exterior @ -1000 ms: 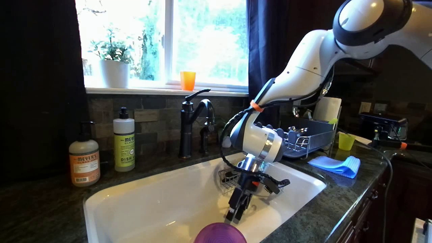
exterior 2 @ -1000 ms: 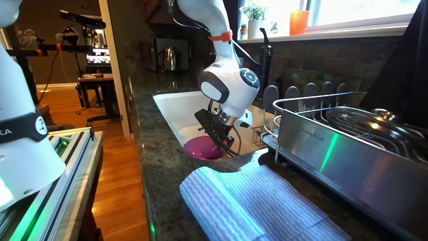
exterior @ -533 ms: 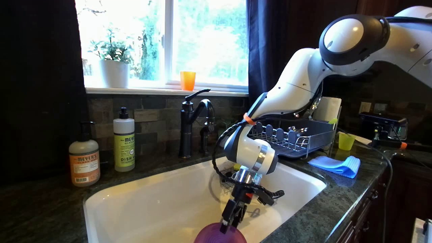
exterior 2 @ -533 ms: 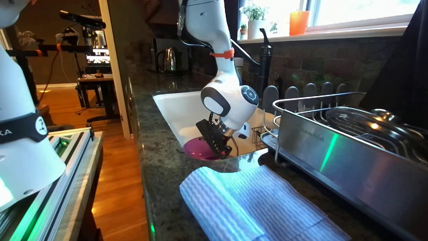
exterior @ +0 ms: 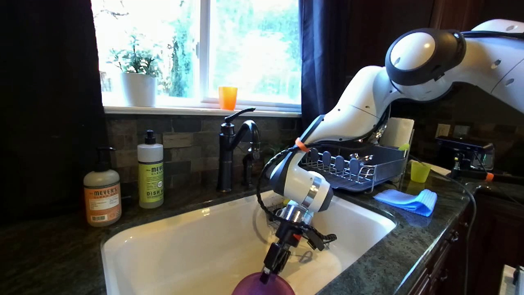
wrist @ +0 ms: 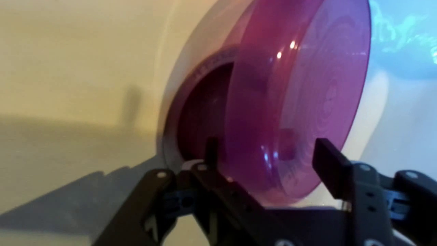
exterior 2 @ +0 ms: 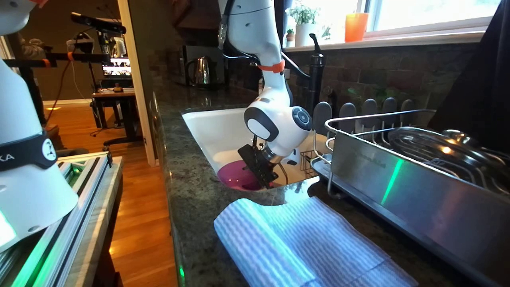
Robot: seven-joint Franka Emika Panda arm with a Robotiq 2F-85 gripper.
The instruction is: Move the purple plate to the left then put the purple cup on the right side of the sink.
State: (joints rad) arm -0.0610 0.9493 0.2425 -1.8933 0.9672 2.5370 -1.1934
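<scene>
Wide claw (wrist: 268,150) astride purple plate (wrist: 304,92)

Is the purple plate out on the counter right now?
No, in an exterior view the purple plate is inside the white sink.

Daylight from window (exterior: 254,49), blown out in both exterior views; curtain (exterior: 323,53) very dark; green light streak on dish rack (exterior 2: 422,195); wrist view soft, gripper (wrist: 266,150) blurry, bright highlights on purple plate (wrist: 300,102), grey shadow across sink (wrist: 75,61)
</scene>
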